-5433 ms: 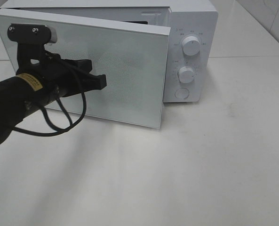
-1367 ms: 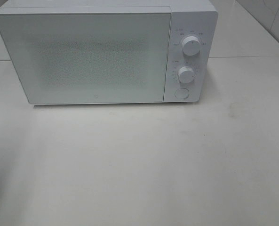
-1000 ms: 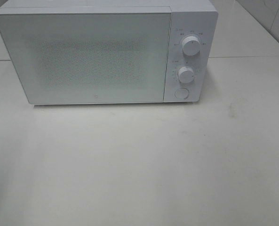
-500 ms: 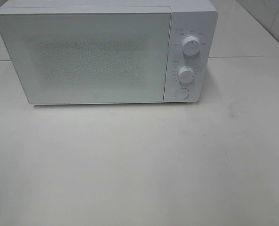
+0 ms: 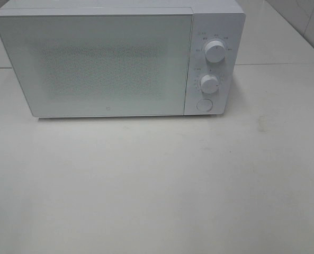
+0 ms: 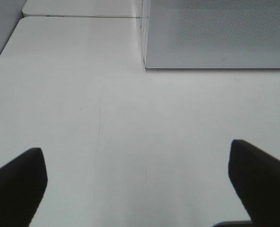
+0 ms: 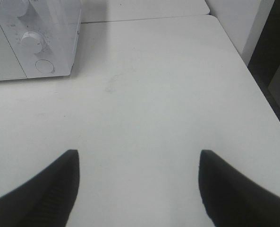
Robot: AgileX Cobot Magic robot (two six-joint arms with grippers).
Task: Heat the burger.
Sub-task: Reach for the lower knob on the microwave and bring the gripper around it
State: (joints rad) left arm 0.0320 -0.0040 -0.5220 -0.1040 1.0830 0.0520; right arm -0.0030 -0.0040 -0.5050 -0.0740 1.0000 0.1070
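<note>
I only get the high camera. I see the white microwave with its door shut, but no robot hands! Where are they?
Observer: The left wrist camera shows the left gripper hanging over the table, in front of the microwave door's corner.
Operator: Is it holding anything?
Observer: No. Its jaws are wide apart and nothing sits between its fingers.
Operator: And the other hand?
Observer: The right gripper is open and empty too, above the table on the side of the microwave's lower knob.
</note>
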